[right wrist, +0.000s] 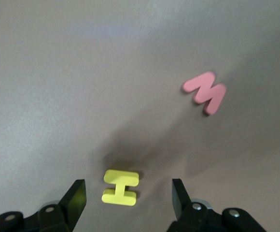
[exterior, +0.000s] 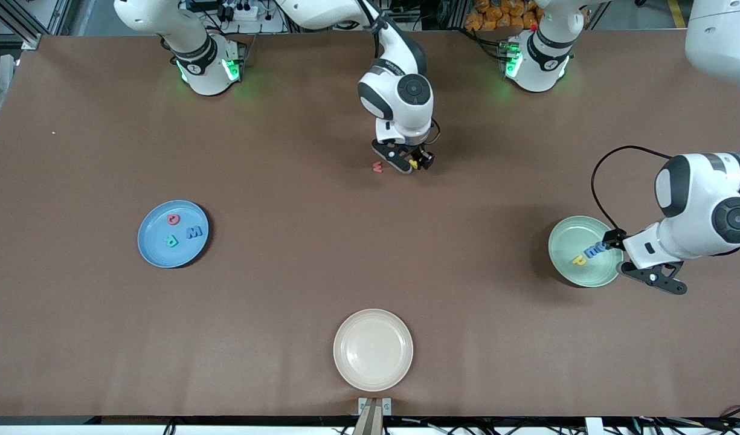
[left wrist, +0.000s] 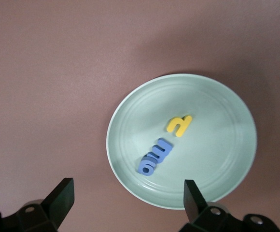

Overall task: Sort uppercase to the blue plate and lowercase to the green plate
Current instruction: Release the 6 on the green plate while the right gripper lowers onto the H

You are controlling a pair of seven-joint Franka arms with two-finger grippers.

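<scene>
Table (exterior: 80, 338): brown and wide. You have lots of bare room around every plate.
Blue plate (exterior: 158, 254): round and sky blue, toward the right arm's end of the table, well apart from the cream plate. None of its letters touch the rim.
Letters on blue plate: you can count three. A red O (exterior: 173, 219), a blue W (exterior: 194, 232) and a green R (exterior: 171, 241).
Green plate (exterior: 572, 238): round and pale mint, toward the left arm's end of the table, well apart from the cream plate.
Letters on green plate: you can count three. A yellow one (left wrist: 179, 125) and two blue ones (left wrist: 154, 156) that touch each other, near the rim.
Cream plate (exterior: 373, 349): round, nearest the front camera, with open table all around.
Loose letters: two on the bare table, farther from the front camera than the cream plate. A yellow H (right wrist: 120, 187) and a red w (right wrist: 205, 93), apart from each other.
Left gripper (left wrist: 128, 195): you see it over the green plate's edge, fingers spread wide, holding nothing.
Right gripper (right wrist: 129, 196): it is low over the yellow H. Its fingers are spread, one on each side of the H, not touching it.
</scene>
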